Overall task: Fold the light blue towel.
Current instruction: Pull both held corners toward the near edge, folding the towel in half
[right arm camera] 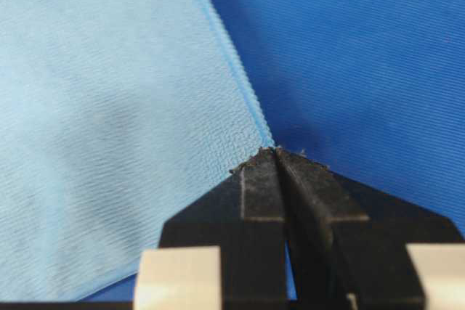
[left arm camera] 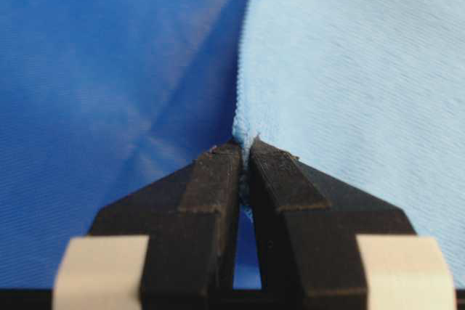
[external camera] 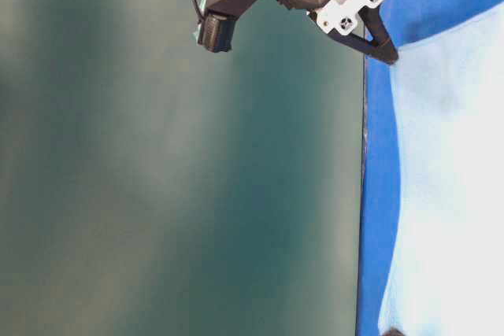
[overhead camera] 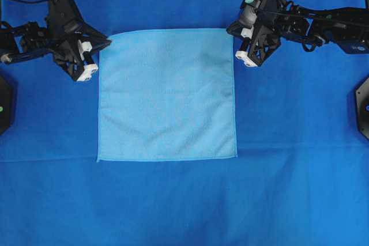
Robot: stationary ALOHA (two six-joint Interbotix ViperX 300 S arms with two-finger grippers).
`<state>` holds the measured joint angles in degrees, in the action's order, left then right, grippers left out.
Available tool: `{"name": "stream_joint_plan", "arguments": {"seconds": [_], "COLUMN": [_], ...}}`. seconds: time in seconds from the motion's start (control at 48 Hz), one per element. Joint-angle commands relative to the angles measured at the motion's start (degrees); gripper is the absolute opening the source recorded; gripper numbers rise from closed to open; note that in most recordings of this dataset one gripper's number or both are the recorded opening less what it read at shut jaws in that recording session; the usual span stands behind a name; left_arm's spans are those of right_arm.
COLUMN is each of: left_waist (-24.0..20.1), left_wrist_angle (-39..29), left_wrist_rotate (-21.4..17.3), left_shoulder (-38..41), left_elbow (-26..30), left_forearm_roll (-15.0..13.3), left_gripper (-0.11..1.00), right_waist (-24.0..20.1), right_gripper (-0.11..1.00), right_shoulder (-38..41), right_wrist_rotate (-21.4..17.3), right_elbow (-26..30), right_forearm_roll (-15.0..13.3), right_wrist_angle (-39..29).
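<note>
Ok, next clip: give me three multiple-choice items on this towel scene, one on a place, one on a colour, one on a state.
1. Where on the light blue towel do the two grippers sit?
A. at its two far corners
B. at its two near corners
C. at its centre

2. What colour is the cloth under the towel?
A. white
B. deep royal blue
C. green

3. How do the left gripper's jaws stand?
A. wide open above the towel
B. closed on a towel corner
C. closed on nothing, away from the towel

Key:
1 A: overhead, the left gripper and right gripper meet the top corners.
2 B: deep blue cloth surrounds the towel.
3 B: the left wrist view shows the hem pinched between them.
</note>
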<state>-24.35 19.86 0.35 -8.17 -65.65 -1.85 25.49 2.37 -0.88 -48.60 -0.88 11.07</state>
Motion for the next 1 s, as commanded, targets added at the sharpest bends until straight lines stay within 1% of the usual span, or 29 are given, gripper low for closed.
{"name": "stream_joint_plan", "arguments": {"seconds": [0.0, 0.146, 0.271, 0.333, 0.479, 0.542, 0.75, 0.875, 0.98], "left_waist": [2.1, 7.5, 12.6, 15.3, 22.8, 25.8, 34.7, 38.9, 40.9], "left_wrist_angle": [-0.2, -1.4, -3.9, -5.3, -7.0, -7.0, -7.0, -7.4, -7.5], "left_wrist_rotate": [0.0, 0.0, 0.4, 1.0, 2.5, 3.9, 8.9, 10.5, 11.2], "left_shoulder": [-1.7, -4.2, -7.1, -8.4, -9.8, -9.8, -8.3, -7.4, -6.0], "left_elbow": [-0.3, -1.8, -2.8, -3.3, -4.0, -4.0, -3.1, -2.3, -1.2], "left_forearm_roll": [0.2, 0.1, 0.2, 0.1, 0.1, 0.1, 0.1, 0.1, 0.1], "left_gripper": [0.01, 0.01, 0.01, 0.01, 0.01, 0.01, 0.01, 0.01, 0.01], "right_waist": [-1.9, -6.5, -12.1, -14.7, -20.2, -22.5, -29.7, -33.7, -35.3], "right_gripper": [0.01, 0.01, 0.0, 0.01, 0.01, 0.01, 0.01, 0.0, 0.0], "right_shoulder": [-2.9, -5.9, -7.9, -8.4, -8.6, -8.6, -8.5, -8.2, -7.9], "right_wrist_rotate": [-0.2, -0.4, -0.6, -0.7, -0.7, -0.7, -0.7, -0.7, -0.7], "right_elbow": [-0.2, -1.4, -2.3, -2.4, -2.4, -2.5, -2.5, -2.4, -2.3], "right_forearm_roll": [-0.1, 0.3, 0.6, 1.2, 4.0, 5.1, 10.2, 12.4, 13.5], "right_wrist_angle": [-1.3, -4.0, -5.7, -6.5, -7.7, -7.8, -7.8, -7.7, -7.6]}}
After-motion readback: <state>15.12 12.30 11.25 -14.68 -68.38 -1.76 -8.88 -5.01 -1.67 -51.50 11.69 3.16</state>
